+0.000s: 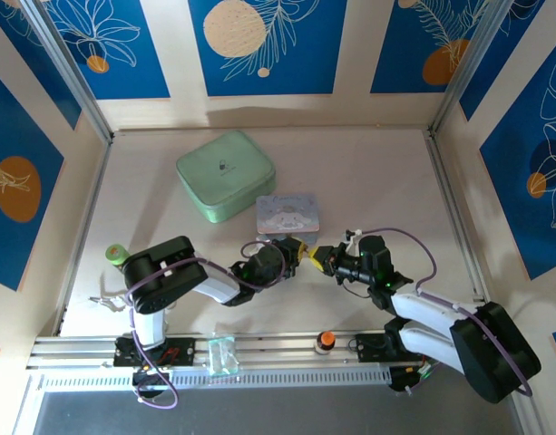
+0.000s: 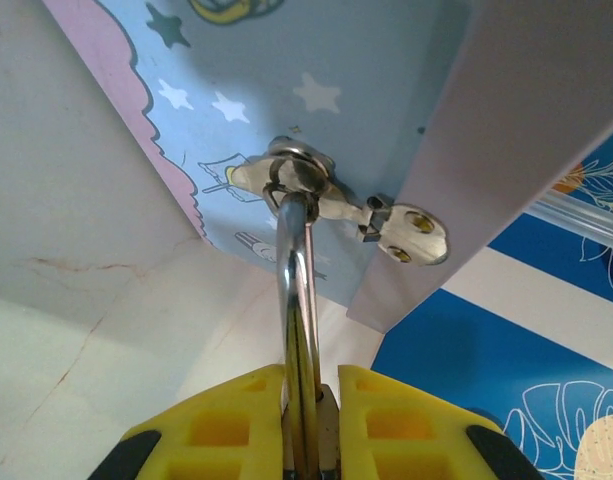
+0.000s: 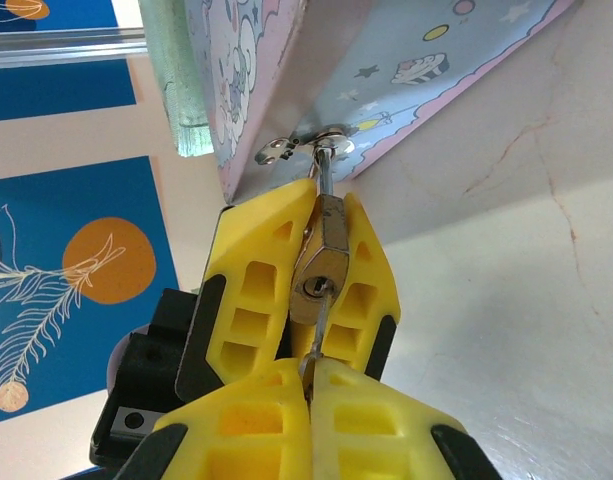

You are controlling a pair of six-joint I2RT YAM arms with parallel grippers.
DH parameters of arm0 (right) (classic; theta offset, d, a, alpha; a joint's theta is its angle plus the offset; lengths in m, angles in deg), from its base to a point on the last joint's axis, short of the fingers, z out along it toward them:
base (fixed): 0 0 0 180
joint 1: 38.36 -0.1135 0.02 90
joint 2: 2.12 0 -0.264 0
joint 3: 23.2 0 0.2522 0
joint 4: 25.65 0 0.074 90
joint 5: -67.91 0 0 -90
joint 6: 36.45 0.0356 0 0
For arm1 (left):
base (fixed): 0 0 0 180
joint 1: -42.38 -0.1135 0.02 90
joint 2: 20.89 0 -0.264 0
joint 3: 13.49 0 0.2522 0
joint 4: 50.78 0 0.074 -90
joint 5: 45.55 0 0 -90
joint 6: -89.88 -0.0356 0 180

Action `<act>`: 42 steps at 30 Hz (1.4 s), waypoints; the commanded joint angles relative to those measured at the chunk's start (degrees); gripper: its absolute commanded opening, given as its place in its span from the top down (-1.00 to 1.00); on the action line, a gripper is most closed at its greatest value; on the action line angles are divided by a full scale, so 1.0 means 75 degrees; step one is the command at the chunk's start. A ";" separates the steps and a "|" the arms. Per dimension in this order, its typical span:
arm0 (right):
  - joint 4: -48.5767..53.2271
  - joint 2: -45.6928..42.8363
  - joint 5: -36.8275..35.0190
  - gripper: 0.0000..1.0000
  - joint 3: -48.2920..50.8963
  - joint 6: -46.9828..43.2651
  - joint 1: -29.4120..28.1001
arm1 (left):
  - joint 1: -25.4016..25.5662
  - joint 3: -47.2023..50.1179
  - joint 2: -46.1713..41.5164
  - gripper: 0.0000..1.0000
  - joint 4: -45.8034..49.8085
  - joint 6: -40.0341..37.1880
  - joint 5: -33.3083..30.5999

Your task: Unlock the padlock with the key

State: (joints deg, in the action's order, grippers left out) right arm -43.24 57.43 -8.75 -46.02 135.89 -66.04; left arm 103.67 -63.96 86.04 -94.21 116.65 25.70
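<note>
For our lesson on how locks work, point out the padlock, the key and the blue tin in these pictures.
padlock (image 3: 324,250): right wrist view, on its metal body between the yellow fingers.
key (image 3: 315,330): right wrist view, on its thin blade below the keyhole.
blue tin (image 1: 289,216): top view, on its lid.

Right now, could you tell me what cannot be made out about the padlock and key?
- The key: head hidden inside the right hand, right wrist view.
- The padlock: sides covered by the left hand; left wrist view's bottom edge cuts off its body.
- Top view: both too small, under the hands; whether the padlock has opened is unclear.
</note>
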 commanded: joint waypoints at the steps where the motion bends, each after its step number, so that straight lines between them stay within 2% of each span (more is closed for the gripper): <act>1: -0.0481 0.0144 0.0027 1.00 -0.0245 -0.0220 -0.0024 | 0.0095 -0.0006 0.0119 1.00 -0.1259 0.0094 0.0024; 15: -0.1422 0.0884 0.0248 1.00 -0.0163 -0.0209 -0.0171 | 0.0093 -0.0060 0.0395 1.00 -0.1810 0.0181 0.0083; 22: -0.1088 0.0618 0.0249 1.00 -0.0274 -0.0428 -0.0131 | 0.0095 -0.0024 0.0422 1.00 -0.1876 0.0210 0.0113; 24: -0.0894 0.0556 0.0247 1.00 -0.0253 -0.0522 -0.0044 | 0.0090 -0.0045 0.0483 1.00 -0.2022 0.0233 0.0120; 29: -0.1422 0.0900 0.0696 1.00 -0.0018 -0.0428 0.0448 | 0.0095 -0.0040 0.0429 1.00 -0.2151 0.0219 0.0167; 42: -0.1284 0.1613 0.1200 1.00 -0.0194 -0.0525 0.0767 | 0.0100 -0.0030 0.0513 1.00 -0.2900 0.0137 0.0161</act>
State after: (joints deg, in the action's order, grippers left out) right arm -54.34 67.50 -0.48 -46.31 133.01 -61.17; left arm 103.30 -63.11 90.39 -103.91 118.31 24.15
